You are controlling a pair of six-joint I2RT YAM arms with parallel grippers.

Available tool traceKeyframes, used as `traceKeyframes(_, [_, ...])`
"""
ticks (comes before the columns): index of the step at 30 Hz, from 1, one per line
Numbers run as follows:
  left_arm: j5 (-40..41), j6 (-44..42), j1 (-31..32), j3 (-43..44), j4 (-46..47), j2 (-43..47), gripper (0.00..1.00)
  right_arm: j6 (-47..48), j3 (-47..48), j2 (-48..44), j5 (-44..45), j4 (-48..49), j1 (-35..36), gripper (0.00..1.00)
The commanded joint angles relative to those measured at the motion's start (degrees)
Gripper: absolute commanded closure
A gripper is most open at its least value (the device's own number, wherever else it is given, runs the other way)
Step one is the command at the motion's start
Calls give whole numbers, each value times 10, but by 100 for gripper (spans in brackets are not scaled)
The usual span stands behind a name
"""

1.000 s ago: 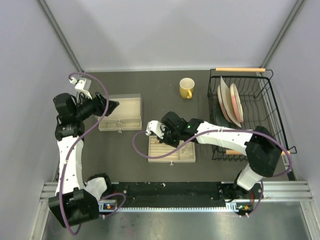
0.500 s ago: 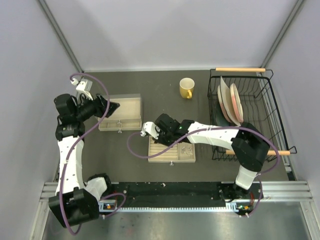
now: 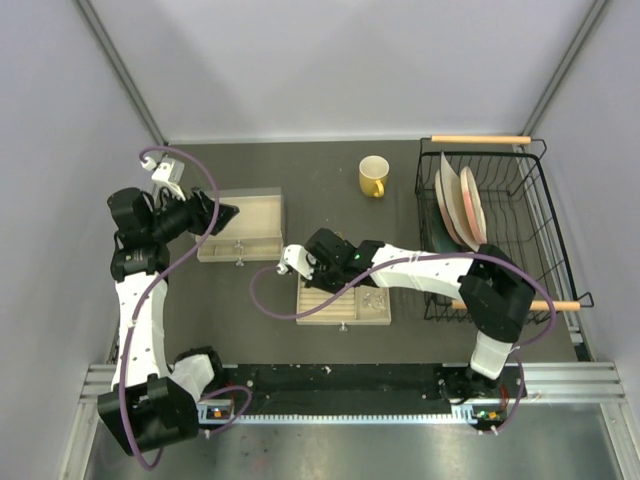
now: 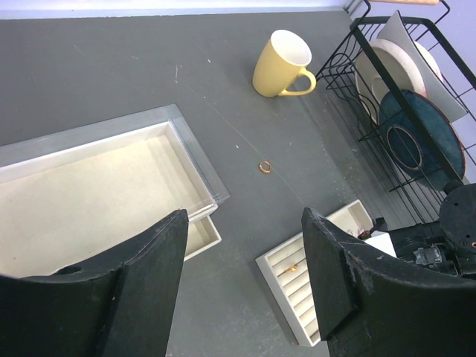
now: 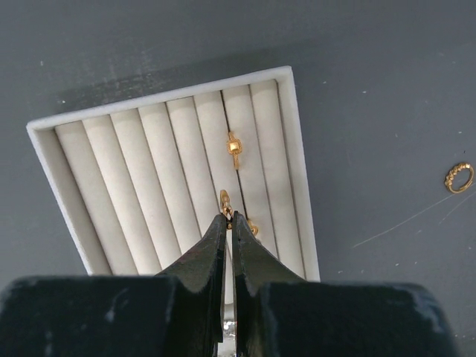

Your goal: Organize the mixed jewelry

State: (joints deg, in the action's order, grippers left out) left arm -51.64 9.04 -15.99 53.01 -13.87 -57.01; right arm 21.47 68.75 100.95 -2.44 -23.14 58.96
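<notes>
**Right hand.** The right hand (image 5: 228,217) is fully closed, fingers pressed together, with the tips pointing down into the cream slotted jewellery tray (image 5: 111,186). A small gold ring (image 5: 224,199) stands in a groove directly at the fingertips and touches them. The views do not show whether it is pinched between them. A second gold ring (image 5: 234,149) sits in the slots farther from the tips. A third gold ring (image 5: 253,228) shows partly beside one finger.

**Tray.** The tray lies close to the near edge of the dark grey worktop (image 4: 111,59), about midway along that edge. Its open compartment, on the side toward the right edge, holds a small silvery glittery cluster (image 3: 375,298).

**Loose item.** One copper-coloured ring (image 4: 265,166) lies on the bare worktop between the tray and the yellow ceramic mug (image 4: 281,63), apart from both. The mug stands upright toward the far edge.

**Left hand.** The left hand (image 4: 244,223) is wide open and holds nothing. It hangs above the cream open-topped rectangular box (image 4: 82,193), which sits toward the left edge.

**Other fixtures.** A black wire dish rack (image 3: 500,185) carrying upright plates (image 3: 465,205) runs along the right edge.
</notes>
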Motion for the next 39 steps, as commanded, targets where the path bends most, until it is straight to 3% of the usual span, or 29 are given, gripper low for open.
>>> traceKeyframes(1, [-17, -7, -4, -4, 9, -1, 32, 7, 7, 0, -1, 14, 11, 100])
traceKeyframes(39, [-42, -2, -23, -5, 13, -24, 33, 22, -15, 40, 2, 27, 12, 100])
